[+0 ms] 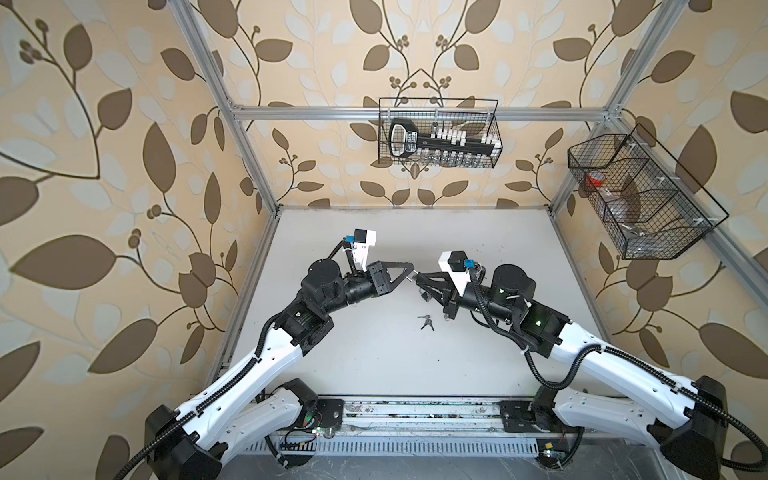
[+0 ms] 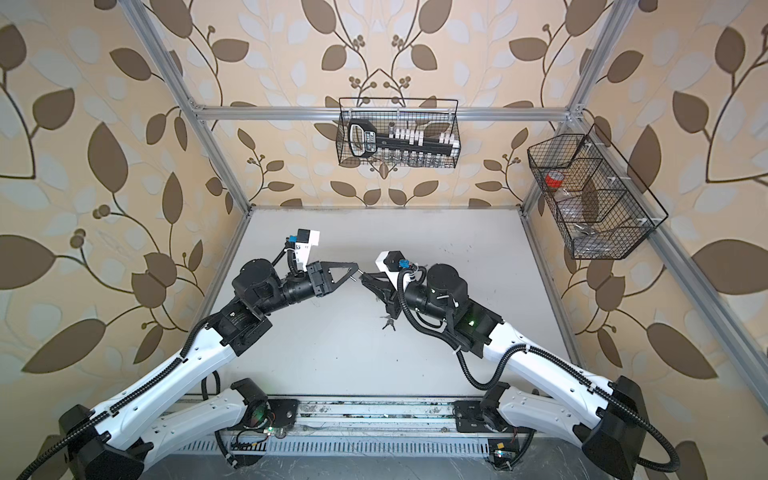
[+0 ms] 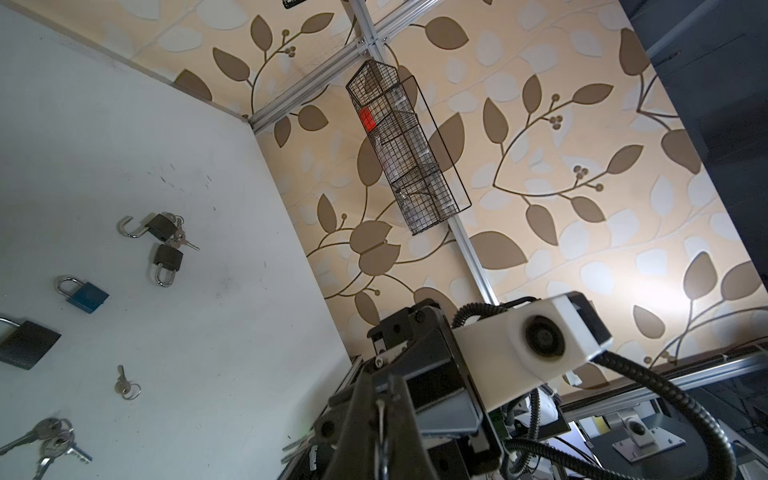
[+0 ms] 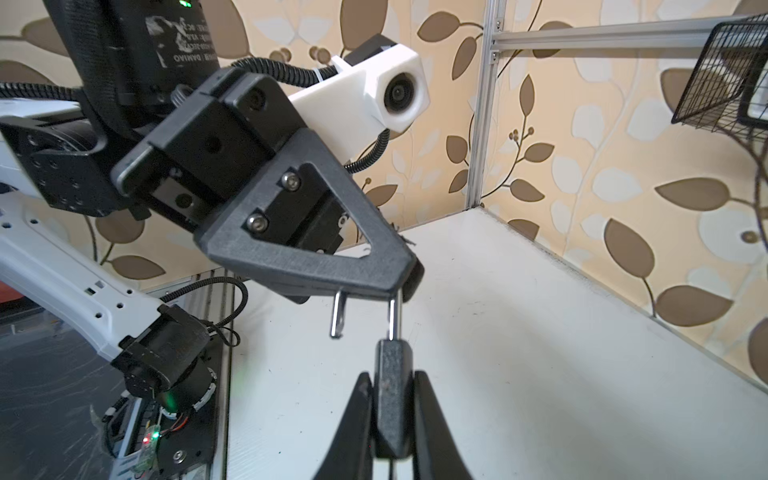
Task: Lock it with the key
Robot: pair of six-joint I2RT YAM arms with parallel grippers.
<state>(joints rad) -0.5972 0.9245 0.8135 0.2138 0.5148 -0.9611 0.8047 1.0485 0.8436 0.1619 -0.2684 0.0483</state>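
A small dark padlock (image 4: 392, 399) hangs in the air between both arms above the white table (image 4: 519, 332). My right gripper (image 4: 393, 375) is shut on its body, a finger pressed on each side. The silver shackle (image 4: 394, 316) stands open, with its free leg (image 4: 337, 316) out of the body. Its bend is pinched in my left gripper (image 4: 370, 289), which is shut; in the left wrist view the left gripper (image 3: 380, 415) clamps a thin metal bar. In both top views the two grippers (image 1: 413, 272) (image 1: 419, 277) meet tip to tip. A bunch of keys (image 1: 427, 323) lies on the table below.
On the table in the left wrist view lie two dark padlocks (image 3: 164, 232), a blue padlock (image 3: 85, 293), a larger dark padlock (image 3: 25, 343), a single key (image 3: 122, 382) and a key bunch (image 3: 54, 440). Wire baskets (image 1: 439, 133) (image 1: 640, 199) hang on the back and right walls.
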